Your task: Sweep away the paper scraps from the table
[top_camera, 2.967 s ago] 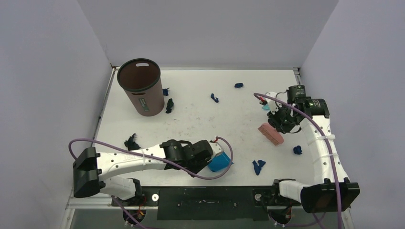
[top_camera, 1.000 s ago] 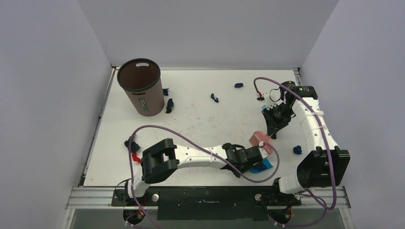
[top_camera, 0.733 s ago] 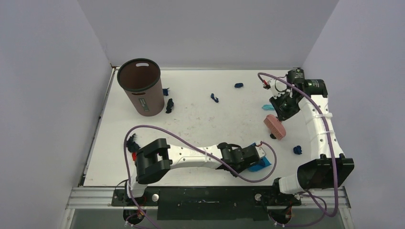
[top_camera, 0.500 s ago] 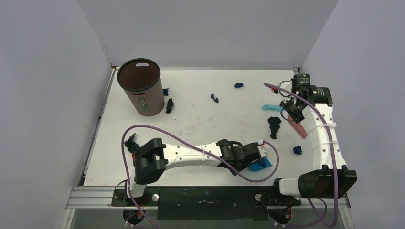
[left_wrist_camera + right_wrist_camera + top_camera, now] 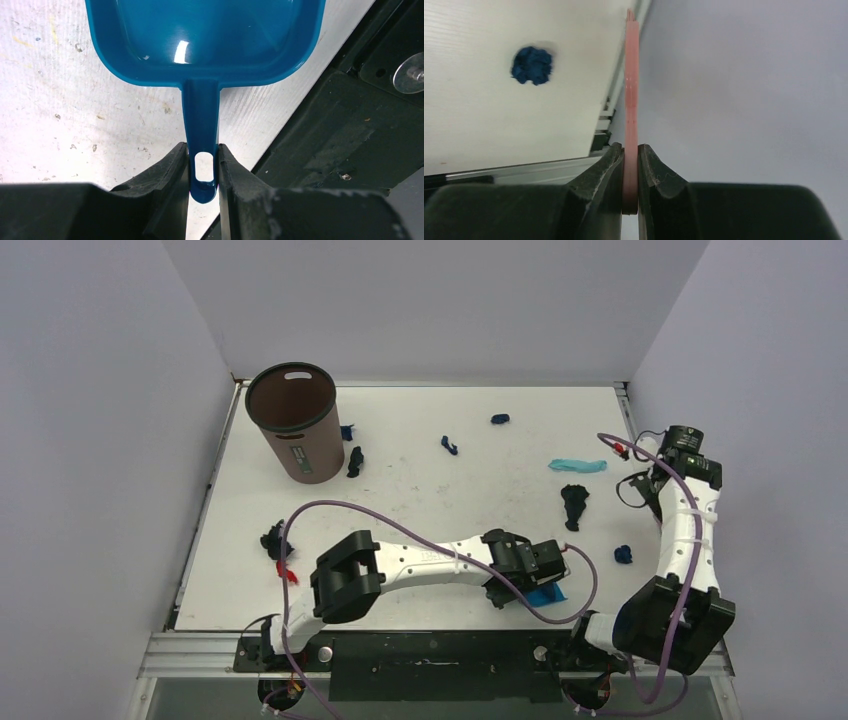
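Several dark navy paper scraps lie on the white table (image 5: 420,500): one at the back (image 5: 499,419), one near it (image 5: 449,445), one by the bin (image 5: 354,462), one at the left (image 5: 273,539), a larger one right of centre (image 5: 573,502) and one near the right edge (image 5: 623,554), which also shows in the right wrist view (image 5: 532,65). My left gripper (image 5: 522,568) (image 5: 203,167) is shut on the handle of the bright blue dustpan (image 5: 205,35) (image 5: 546,595), at the near edge. My right gripper (image 5: 645,490) (image 5: 631,155) is shut on a thin pink brush handle (image 5: 631,90) at the table's right edge. The brush head is hidden.
A brown bin (image 5: 295,425) stands upright at the back left, with a small scrap (image 5: 346,432) beside it. A light teal strip (image 5: 577,465) lies at the right. Grey walls close in on three sides. The black base plate (image 5: 345,140) runs along the near edge.
My right gripper has swung the pink brush from the middle right of the table out to the right edge. The large dark scraps now lie uncovered there. My left gripper has shifted slightly right with the dustpan.
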Robot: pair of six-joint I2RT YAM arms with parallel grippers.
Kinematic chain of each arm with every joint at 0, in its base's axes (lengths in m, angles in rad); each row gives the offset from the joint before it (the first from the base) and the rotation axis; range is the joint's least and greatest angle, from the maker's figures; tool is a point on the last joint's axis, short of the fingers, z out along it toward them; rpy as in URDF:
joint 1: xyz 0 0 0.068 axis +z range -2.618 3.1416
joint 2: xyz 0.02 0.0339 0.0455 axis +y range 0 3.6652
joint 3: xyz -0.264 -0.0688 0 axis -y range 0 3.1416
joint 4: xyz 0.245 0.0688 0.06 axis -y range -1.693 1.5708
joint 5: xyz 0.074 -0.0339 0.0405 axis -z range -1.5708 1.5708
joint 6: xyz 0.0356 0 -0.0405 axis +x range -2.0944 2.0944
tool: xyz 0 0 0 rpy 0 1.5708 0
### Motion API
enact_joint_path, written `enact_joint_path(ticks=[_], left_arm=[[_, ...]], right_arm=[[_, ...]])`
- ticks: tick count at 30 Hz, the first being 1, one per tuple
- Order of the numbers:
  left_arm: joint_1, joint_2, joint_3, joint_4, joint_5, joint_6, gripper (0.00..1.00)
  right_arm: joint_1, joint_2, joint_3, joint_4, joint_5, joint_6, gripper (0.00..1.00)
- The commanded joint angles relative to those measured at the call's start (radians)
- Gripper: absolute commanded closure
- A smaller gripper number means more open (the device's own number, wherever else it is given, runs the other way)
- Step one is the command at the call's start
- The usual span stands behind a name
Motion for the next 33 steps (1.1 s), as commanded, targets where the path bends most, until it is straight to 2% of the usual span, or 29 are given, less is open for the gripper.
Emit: enact_joint_path(ticks=[1, 6, 11, 16, 23, 28, 33], left_arm=[[0.001, 0.044, 0.102, -0.062, 0.024, 0.023, 1.00], [0.003, 0.098, 0.150, -0.093, 0.038, 0.033, 1.00], [0.008, 0.107, 0.154, -0.085, 0.036, 0.034, 1.00], [0.011, 0.103, 0.140, -0.026, 0.032, 0.042, 1.00], [0.013, 0.160, 0.210, -0.038, 0.025, 0.048, 1.00], [0.016, 0.134, 0.178, -0.004, -0.011, 0.035, 1.00], [0.023, 0.068, 0.071, 0.099, -0.044, 0.026, 1.00]], right_arm=[[0.010, -0.005, -0.058, 0.042, -0.163, -0.014, 0.95], [0.145, -0.017, -0.123, 0.045, -0.159, 0.090, 0.95], [0.224, -0.036, -0.142, -0.036, -0.240, 0.160, 0.95], [0.262, -0.058, -0.054, -0.190, -0.407, 0.160, 0.95], [0.288, -0.008, 0.078, -0.368, -0.679, 0.176, 0.95], [0.292, 0.000, 0.111, -0.370, -0.688, 0.227, 0.95], [0.294, -0.008, 0.164, -0.370, -0.659, 0.241, 0.95]])
